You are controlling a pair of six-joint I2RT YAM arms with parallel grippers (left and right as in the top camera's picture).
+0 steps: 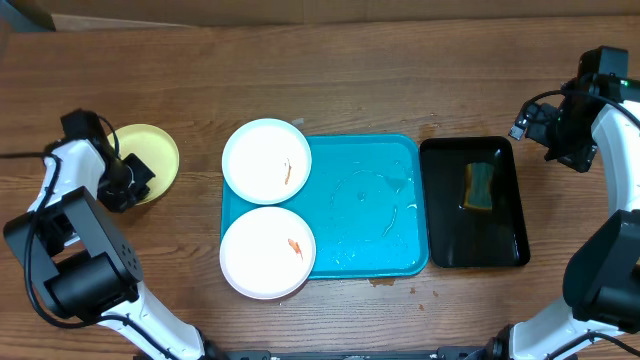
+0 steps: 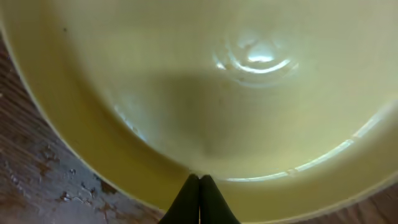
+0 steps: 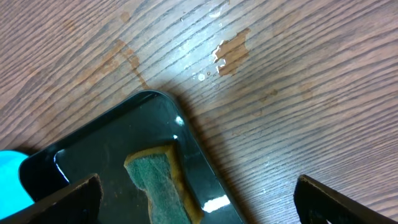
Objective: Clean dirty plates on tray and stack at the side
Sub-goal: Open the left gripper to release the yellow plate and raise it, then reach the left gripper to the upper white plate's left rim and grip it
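Pressing the left gripper (image 2: pixel 199 178) fingers (image 2: pixel 188 202) flat together, tips meeting the near rim of the yellow-green plate (image 2: pixel 249 93), no rim showing between them; resting that plate on the wooden table (image 1: pixel 400 80), left of the turquoise tray (image 1: pixel 370 200); spreading the right gripper (image 3: pixel 199 202) wide and empty near the black tray (image 3: pixel 124 137) and sponge (image 3: pixel 155 180); leaving two speckled white plates (image 1: pixel 265 160) overlapping the tray's left edge; judging them stiff, light, glossy, probably slippery and chippable; pinching at the rim likely best.

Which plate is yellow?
The yellow plate, alone on the wooden table at far left. The upper white plate and lower white plate lie on the blue tray.
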